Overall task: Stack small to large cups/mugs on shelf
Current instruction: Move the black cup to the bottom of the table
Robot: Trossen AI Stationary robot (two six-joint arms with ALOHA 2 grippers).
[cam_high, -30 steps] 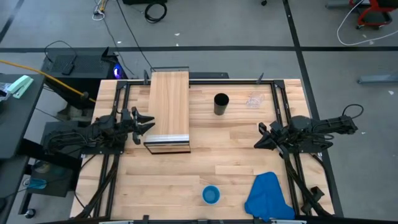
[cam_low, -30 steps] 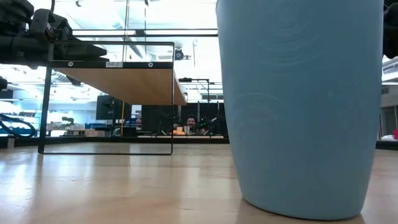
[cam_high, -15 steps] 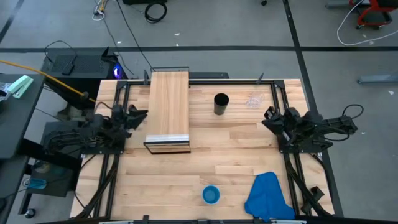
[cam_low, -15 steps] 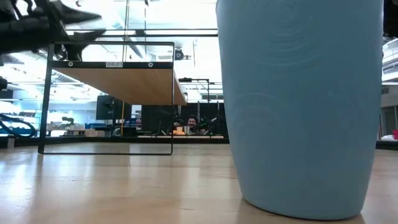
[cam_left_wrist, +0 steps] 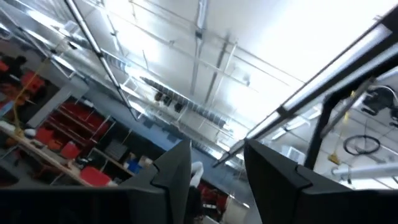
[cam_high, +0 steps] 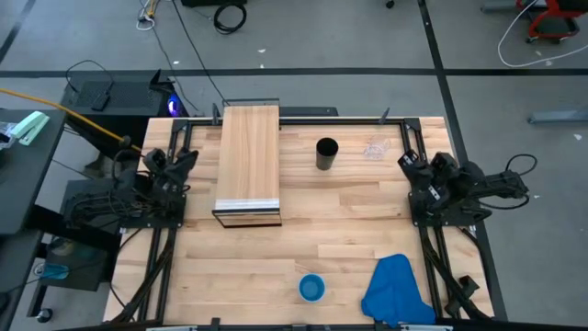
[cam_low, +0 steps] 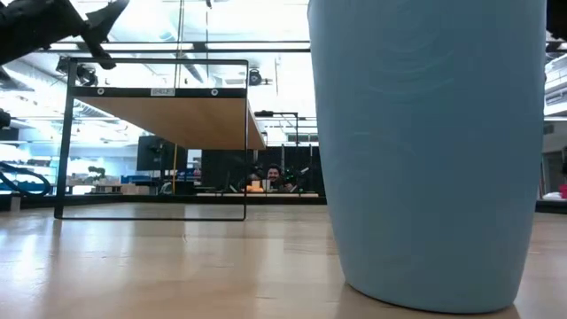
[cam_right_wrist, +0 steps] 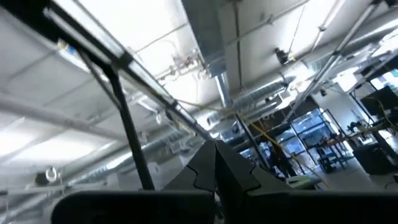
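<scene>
one camera looks straight down on my whole table. another sits at tabletop height, so near the blue cup that it fills the view. both show the shelf. my wrist cameras tilt up at ceiling.

Shelf sat far-left of centre; bare tabletop lay open between it and the near edge. Black cup and clear cup stood far, right of shelf, apart. Blue cup and blue cloth occupied the near edge. Both arms sat at the side rails, off the middle.
</scene>
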